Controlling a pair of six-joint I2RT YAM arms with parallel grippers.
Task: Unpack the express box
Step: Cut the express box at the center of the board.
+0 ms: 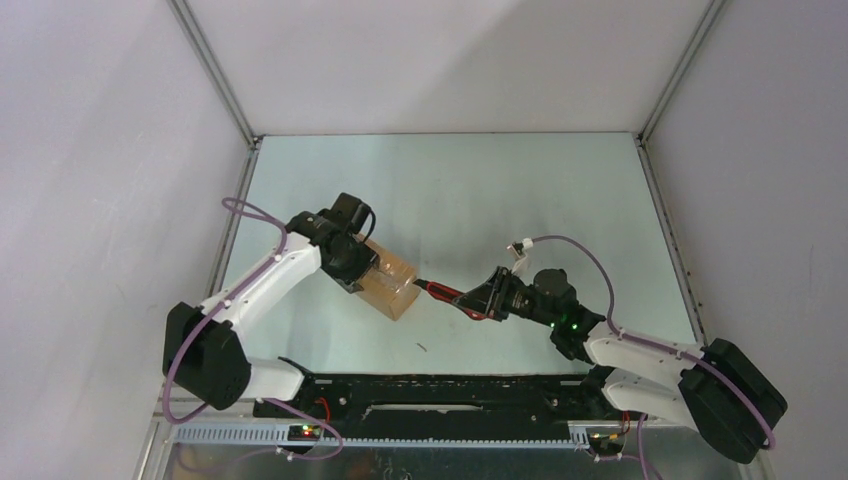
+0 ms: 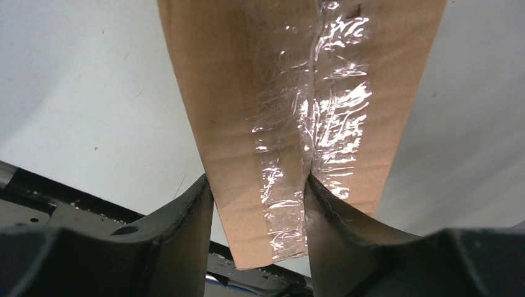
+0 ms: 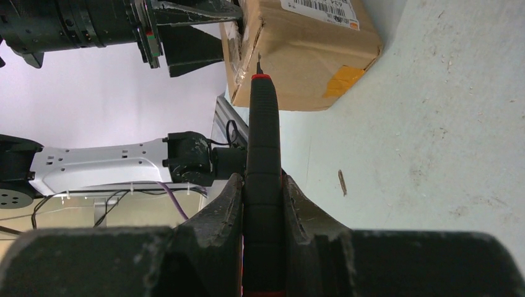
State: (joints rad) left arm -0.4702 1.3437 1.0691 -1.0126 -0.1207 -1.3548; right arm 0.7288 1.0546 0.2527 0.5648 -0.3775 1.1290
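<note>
The express box (image 1: 392,286), a small brown carton, sits left of the table's middle. My left gripper (image 1: 356,266) is shut on it from the back left. In the left wrist view one finger is at the left edge of the box (image 2: 247,93), the other on the clear tape (image 2: 328,111) along the seam. My right gripper (image 1: 472,298) is shut on a red-and-black utility knife (image 1: 440,291). The right wrist view shows the knife (image 3: 262,136) held upright between the fingers, its blade tip right at the near corner of the box (image 3: 303,55), under the white label (image 3: 322,8).
A small dark scrap (image 1: 423,347) lies on the table between the arms' bases and the box. The black base rail (image 1: 430,395) runs along the near edge. Grey enclosure walls (image 1: 120,150) stand on three sides.
</note>
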